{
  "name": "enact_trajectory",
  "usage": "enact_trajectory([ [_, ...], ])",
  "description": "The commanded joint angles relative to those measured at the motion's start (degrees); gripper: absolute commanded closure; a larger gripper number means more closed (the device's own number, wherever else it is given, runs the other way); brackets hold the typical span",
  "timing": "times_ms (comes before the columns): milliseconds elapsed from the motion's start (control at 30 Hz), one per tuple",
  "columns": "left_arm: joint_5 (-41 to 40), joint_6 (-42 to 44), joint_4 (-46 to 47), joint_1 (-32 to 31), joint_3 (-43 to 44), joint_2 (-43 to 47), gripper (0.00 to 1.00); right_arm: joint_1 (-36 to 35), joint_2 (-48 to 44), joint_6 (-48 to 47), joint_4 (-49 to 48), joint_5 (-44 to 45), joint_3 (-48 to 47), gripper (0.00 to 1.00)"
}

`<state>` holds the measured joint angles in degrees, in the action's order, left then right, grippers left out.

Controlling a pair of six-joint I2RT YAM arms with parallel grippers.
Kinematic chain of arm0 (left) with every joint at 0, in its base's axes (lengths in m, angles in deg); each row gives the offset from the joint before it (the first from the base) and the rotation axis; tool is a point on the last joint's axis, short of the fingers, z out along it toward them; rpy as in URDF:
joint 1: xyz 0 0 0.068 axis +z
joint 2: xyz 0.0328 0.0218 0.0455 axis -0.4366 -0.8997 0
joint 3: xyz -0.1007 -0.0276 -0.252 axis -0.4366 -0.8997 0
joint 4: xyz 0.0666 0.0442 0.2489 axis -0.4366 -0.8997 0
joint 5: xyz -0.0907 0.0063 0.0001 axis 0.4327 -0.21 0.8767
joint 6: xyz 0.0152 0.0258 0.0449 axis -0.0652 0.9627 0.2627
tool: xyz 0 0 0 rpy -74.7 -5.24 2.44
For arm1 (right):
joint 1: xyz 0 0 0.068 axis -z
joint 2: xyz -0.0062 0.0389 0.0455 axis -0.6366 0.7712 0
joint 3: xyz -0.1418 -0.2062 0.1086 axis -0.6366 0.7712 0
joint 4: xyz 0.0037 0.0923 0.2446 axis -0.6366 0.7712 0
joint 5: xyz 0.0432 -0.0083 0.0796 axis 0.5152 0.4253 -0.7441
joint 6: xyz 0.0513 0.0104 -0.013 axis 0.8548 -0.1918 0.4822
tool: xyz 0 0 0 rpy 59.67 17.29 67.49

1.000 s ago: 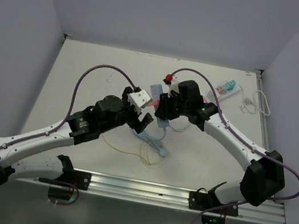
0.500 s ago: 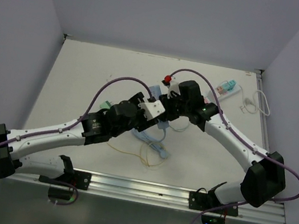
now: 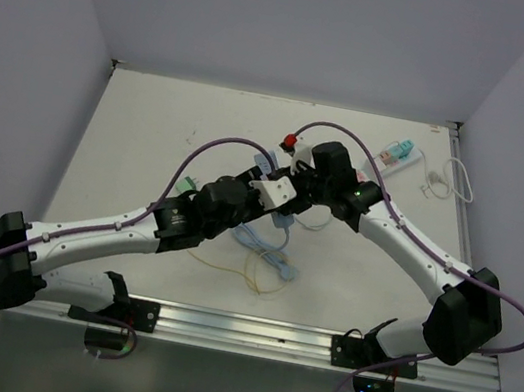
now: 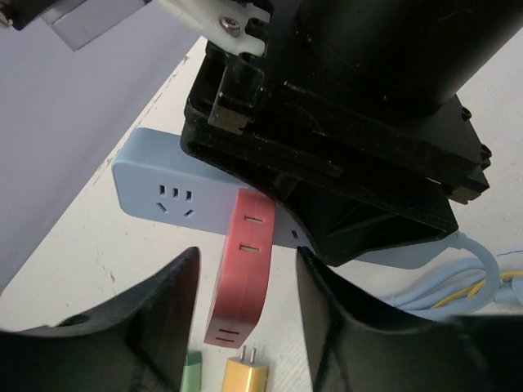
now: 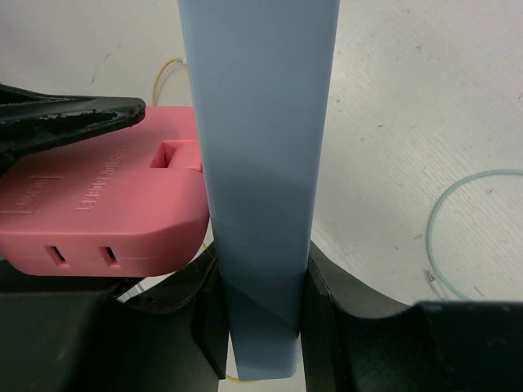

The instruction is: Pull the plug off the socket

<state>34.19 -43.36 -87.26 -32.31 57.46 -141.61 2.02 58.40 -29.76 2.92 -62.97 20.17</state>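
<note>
The light blue power strip (image 5: 257, 163) is gripped on its socket face and back by my right gripper (image 5: 260, 318), which is shut on it. A red plug block (image 4: 245, 261) sits in the strip's face (image 4: 163, 196); it looks pink in the right wrist view (image 5: 106, 212). My left gripper (image 4: 245, 327) is open, with one finger on each side of the plug and gaps on both sides. In the top view both grippers meet at the table's middle, left (image 3: 277, 199) and right (image 3: 296, 190), hiding most of the strip.
A yellow plug (image 4: 245, 377) and a green piece (image 4: 192, 371) lie under the left gripper. The strip's blue cord (image 3: 268, 248) and a yellow wire loop (image 3: 249, 270) lie in front. A white power strip (image 3: 399, 156) and white cable (image 3: 453, 179) sit back right.
My left arm has swung right and forward, bringing its open gripper from beside the strip to around the red plug. The right arm has held nearly still with the strip.
</note>
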Motion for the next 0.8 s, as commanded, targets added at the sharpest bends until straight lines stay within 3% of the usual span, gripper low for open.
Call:
enact_trajectory([
  [0,0.3,1.5,5.0,0.4,-0.2,0.0,0.51,-0.6,-3.1,-1.0,-3.2,-3.1,-0.5,1.00],
  [67,1.4,1.3,4.8,0.9,-0.1,0.0,0.57,-0.6,-3.1,-1.3,-3.3,-3.4,-0.3,1.00],
  [200,3.0,0.9,3.3,1.2,0.3,0.2,0.87,-0.7,-2.8,-2.4,-3.4,-2.6,0.1,1.00],
  [300,5.5,0.5,-0.7,1.2,1.2,0.5,0.99,-0.7,-2.2,-3.3,-3.5,-2.2,0.4,1.00],
  [767,11.3,-1.0,-11.5,1.1,3.9,4.8,1.00,1.8,9.1,-2.9,1.5,3.3,-2.2,1.00],
])
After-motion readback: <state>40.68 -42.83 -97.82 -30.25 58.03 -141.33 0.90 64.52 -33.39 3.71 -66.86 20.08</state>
